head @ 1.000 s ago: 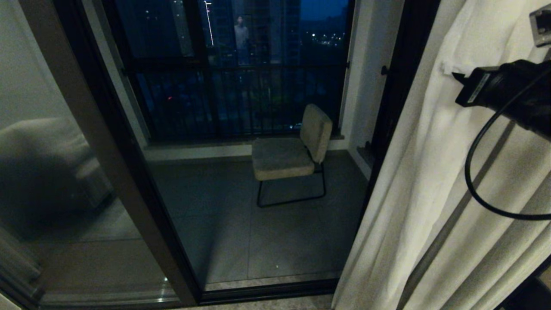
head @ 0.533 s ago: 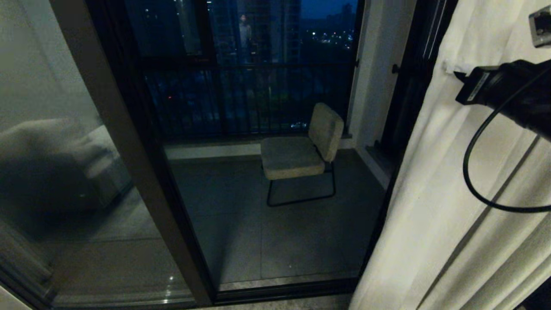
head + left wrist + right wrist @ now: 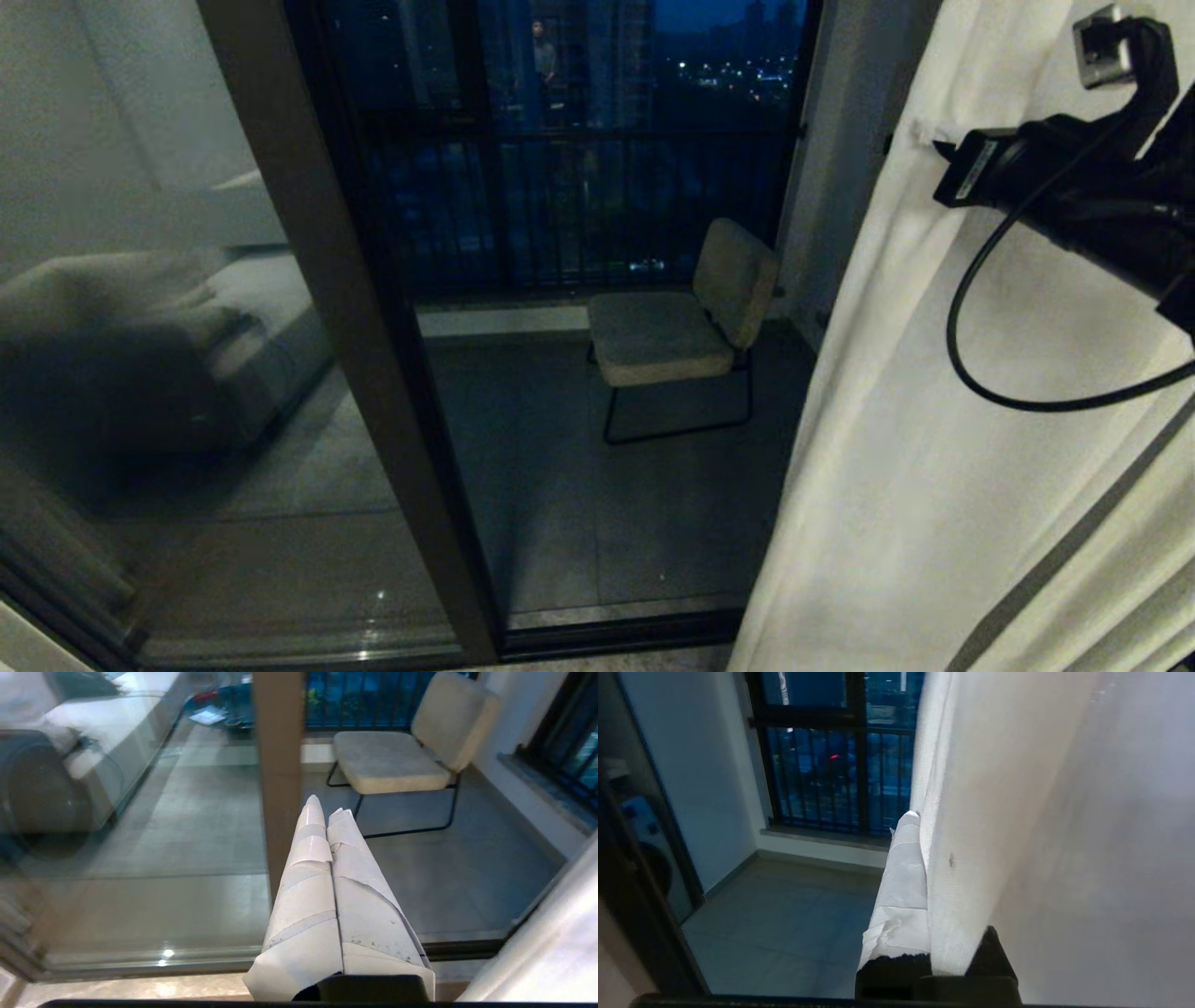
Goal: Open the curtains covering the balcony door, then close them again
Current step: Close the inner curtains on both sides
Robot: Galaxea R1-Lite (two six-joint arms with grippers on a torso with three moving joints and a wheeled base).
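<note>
curtain (image 3: 896, 448): at 3 to 5 o'clock in the head view, in front of the door's right part.
door (image 3: 364, 373): its upright post runs 11 to 6 o'clock, left of the curtain.
chair (image 3: 681, 322): centre, slightly toward 2 o'clock, behind the door, on the balcony floor.
railing (image 3: 579, 205): at 12 o'clock, behind the chair.
right gripper (image 3: 920, 821): at 2 o'clock in the head view, on the curtain's edge; fabric between its fingers.
left gripper (image 3: 327, 812): before the door post, apart from the curtain.

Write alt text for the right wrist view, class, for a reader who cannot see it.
The right claw is shut on the edge of a cream curtain, which fills one side of the view. Beyond it lie a grey tiled balcony floor, a white wall and a dark railing against night-time city lights.
</note>
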